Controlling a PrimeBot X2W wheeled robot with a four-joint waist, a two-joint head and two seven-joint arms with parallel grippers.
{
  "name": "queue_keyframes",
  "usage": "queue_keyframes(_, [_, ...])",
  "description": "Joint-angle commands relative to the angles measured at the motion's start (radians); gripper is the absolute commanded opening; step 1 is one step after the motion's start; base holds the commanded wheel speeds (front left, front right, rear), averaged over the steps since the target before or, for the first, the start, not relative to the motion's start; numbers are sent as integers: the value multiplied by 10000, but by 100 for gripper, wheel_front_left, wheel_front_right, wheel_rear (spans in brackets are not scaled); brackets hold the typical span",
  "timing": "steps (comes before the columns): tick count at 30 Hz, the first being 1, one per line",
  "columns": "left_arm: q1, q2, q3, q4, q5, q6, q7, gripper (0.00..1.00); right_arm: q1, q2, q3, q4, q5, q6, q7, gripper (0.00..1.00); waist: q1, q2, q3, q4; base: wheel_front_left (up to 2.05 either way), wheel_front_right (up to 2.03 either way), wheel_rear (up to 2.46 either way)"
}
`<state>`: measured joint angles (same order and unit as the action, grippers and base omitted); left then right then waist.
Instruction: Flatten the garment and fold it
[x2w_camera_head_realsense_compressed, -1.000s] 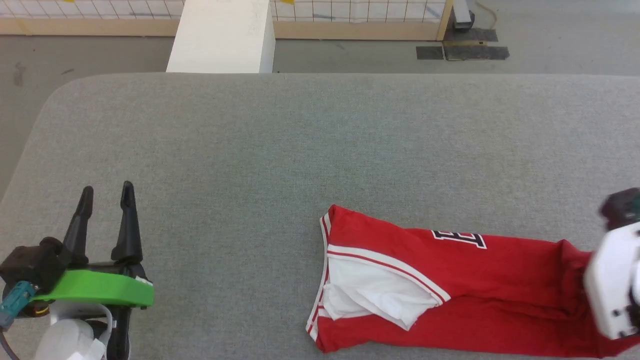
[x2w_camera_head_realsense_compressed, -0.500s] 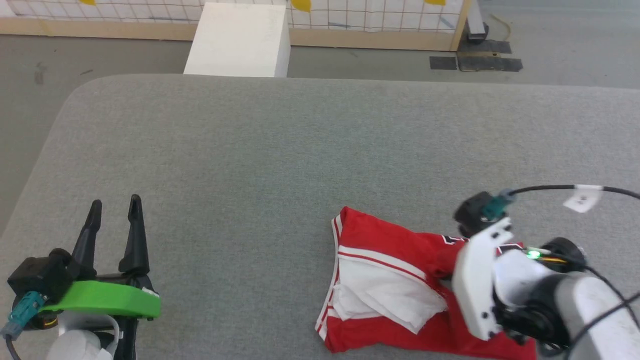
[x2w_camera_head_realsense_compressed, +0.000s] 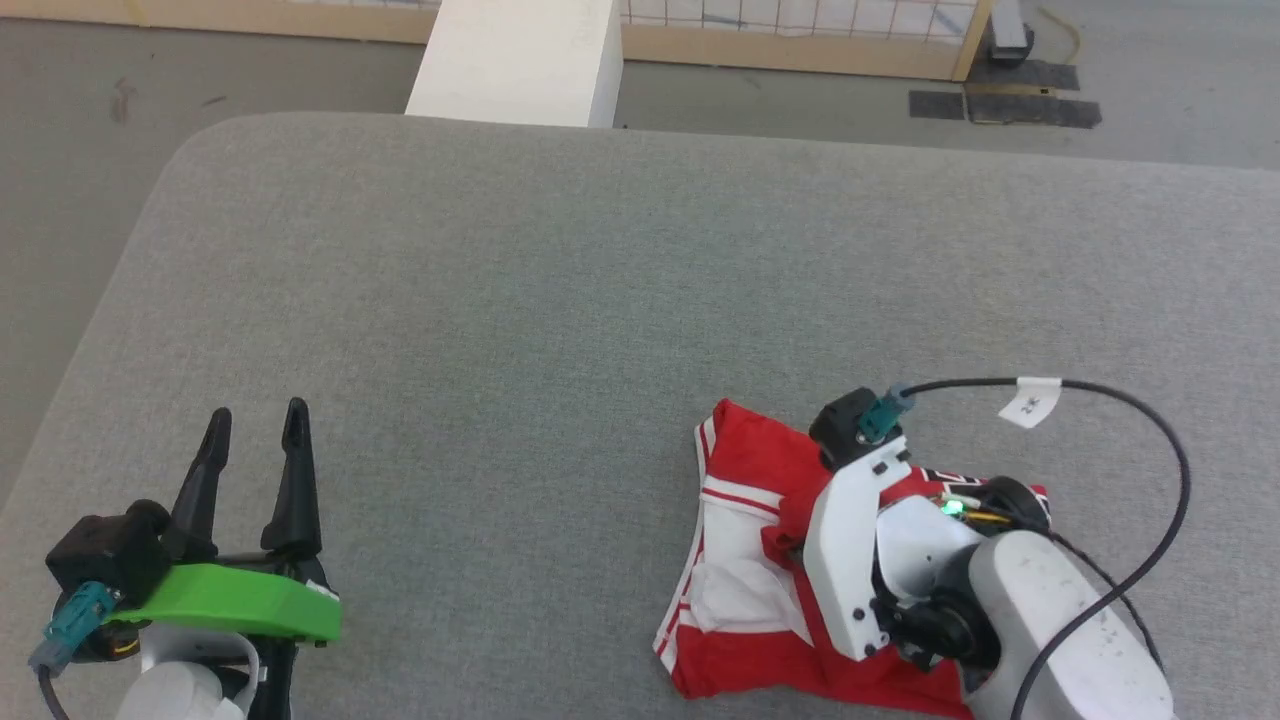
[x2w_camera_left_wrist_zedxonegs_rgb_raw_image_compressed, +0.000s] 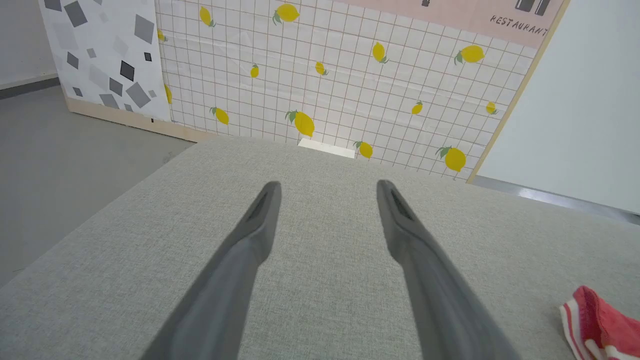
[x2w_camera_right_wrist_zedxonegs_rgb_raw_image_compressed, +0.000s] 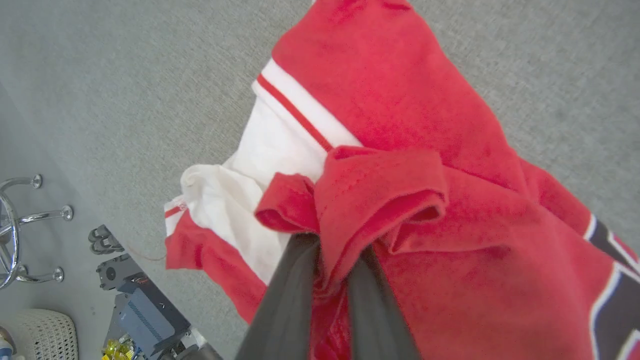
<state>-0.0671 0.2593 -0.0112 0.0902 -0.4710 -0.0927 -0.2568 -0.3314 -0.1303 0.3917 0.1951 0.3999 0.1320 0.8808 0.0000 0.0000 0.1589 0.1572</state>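
Dark fingers (x2w_camera_right_wrist_zedxonegs_rgb_raw_image_compressed: 292, 295) of the right gripper (x2w_camera_right_wrist_zedxonegs_rgb_raw_image_compressed: 334, 246) are drawn close together, pinching a bunched red fold of the garment (x2w_camera_right_wrist_zedxonegs_rgb_raw_image_compressed: 400, 95). The fold rolls over just above the tips. It may be a hem edge, though the crumple makes that hard to tell. To the left of the pinch in the right wrist view lies a white sleeve (x2w_camera_right_wrist_zedxonegs_rgb_raw_image_compressed: 277, 150) with red striped trim, and black lettering (x2w_camera_right_wrist_zedxonegs_rgb_raw_image_compressed: 617, 300) shows at the lower right. In the head view the shirt sits heaped on the near right part of the grey padded table (x2w_camera_head_realsense_compressed: 500, 300), partly under the pale right wrist. A black cable (x2w_camera_head_realsense_compressed: 1160, 430) loops from that wrist. The left gripper (x2w_camera_head_realsense_compressed: 257, 412) hovers over the table's near left, well apart from the shirt, its two fingers spread with nothing between them. A white block (x2w_camera_head_realsense_compressed: 520, 60) stands beyond the far edge.
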Motion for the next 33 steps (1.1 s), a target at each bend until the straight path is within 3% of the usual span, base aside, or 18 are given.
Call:
queue_keyframes(1, [-128, -29, -18, 47, -74, -68, -29, 100, -152, 104, 27, 293, -136, -13, -248, 0, 0, 0, 110, 123, 0, 0, 0])
queue_keyframes(7, [-213, -22, -82, 201, -123, -109, -34, 100, -280, 329, 17, 1378, -318, -13, -938, 0, 0, 0, 189, 282, 0, 0, 0])
queue_keyframes(8, [-217, -23, -90, 217, -127, -113, -34, 100, -322, 351, 52, 1468, -339, -13, -1025, 23, 0, 0, 188, 298, 0, 0, 0])
queue_keyframes(9, [-219, -21, -99, 239, -129, -118, -35, 100, -377, 388, 80, 1553, -336, -13, -1132, 100, 0, 0, 176, 309, 0, 0, 0])
queue_keyframes(25, [-57, 136, -123, 130, -161, -11, 50, 100, -1333, 776, 1727, 135, 1274, -13, -1731, 100, 0, 0, -297, -122, 0, 0, 0])
queue_keyframes(29, [42, 200, -111, 14, -143, 68, 101, 100, -1406, 676, 1430, -526, 1005, -13, -2331, 100, 0, 0, -449, -394, 0, 0, 0])
queue_keyframes(33, [177, 252, -104, -112, -6, 223, 99, 100, -1092, 437, 316, -1212, 223, -13, -3177, 100, 0, 0, -668, -691, 0, 0, 0])
